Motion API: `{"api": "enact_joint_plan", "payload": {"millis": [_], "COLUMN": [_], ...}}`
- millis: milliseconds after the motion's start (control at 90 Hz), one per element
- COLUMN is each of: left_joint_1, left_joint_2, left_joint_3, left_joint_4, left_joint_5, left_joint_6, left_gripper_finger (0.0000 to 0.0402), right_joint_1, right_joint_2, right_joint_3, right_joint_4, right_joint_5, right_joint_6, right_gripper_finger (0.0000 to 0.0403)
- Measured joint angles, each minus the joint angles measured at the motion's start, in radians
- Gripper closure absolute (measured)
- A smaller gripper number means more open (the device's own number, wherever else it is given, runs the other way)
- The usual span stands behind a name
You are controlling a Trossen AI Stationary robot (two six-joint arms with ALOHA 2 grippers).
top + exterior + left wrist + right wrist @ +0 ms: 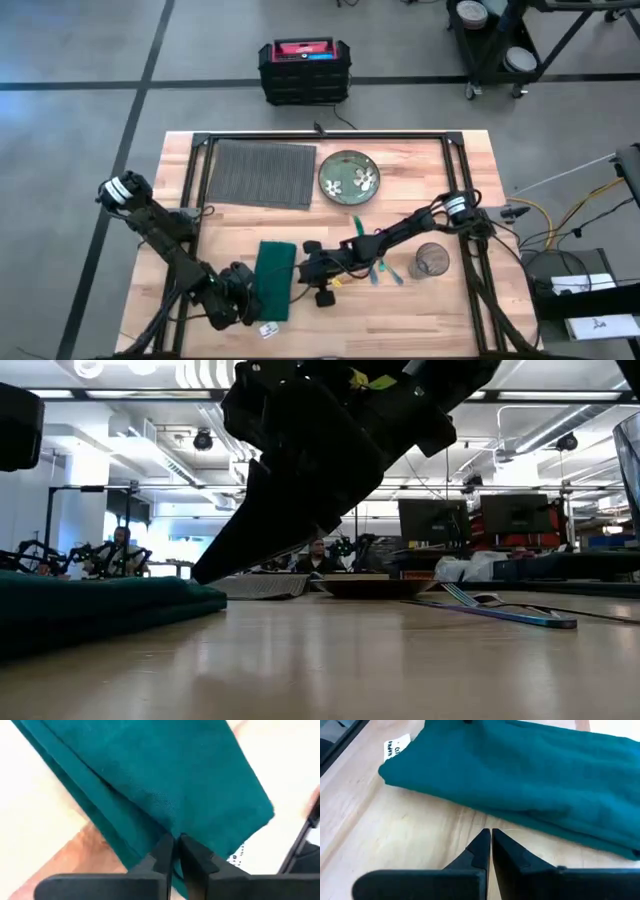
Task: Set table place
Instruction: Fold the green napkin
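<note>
Placemat: dark grey ribbed rectangular placemat [261, 173], upper left of the light-wood table [420, 320]; soft, light; pinch an edge.
Left gripper [173, 845]: fingers closed on folded dark green cloth napkin [275, 279].
Right gripper [487, 840]: closed, empty, beside napkin.

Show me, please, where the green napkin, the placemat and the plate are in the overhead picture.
green napkin [275, 281], high view, middle of the folded cloth.
placemat [262, 173], high view, centre of the ribbed grey mat.
plate [349, 177], high view, middle of the flowered dish.
</note>
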State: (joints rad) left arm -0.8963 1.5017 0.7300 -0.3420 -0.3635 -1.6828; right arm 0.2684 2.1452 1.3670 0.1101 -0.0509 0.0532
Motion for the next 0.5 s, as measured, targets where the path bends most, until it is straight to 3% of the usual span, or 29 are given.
{"api": "enact_joint_plan", "payload": {"millis": [189,333,500], "left_joint_1": [0.0,0.0,0.001], "left_joint_2": [-0.002,-0.002,-0.002], "left_joint_3": [0.0,0.0,-0.005], "left_joint_4": [-0.015,-0.008,-0.036], "left_joint_5": [0.121,0.097,0.121], "left_joint_6": [-0.017,-0.012,0.002], "left_gripper_finger": [0.0394,0.0398,0.0353], "right_joint_1": [0.002,0.002,0.002], "right_joint_2": [0.0,0.0,0.0], "right_joint_3": [0.0,-0.001,-0.001], "right_joint_4": [0.0,0.0,0.0], "right_joint_5": [0.0,0.0,0.0], "right_joint_6": [0.004,0.007,0.006], "right_gripper_finger": [0.0401,0.0401,0.0401]}}
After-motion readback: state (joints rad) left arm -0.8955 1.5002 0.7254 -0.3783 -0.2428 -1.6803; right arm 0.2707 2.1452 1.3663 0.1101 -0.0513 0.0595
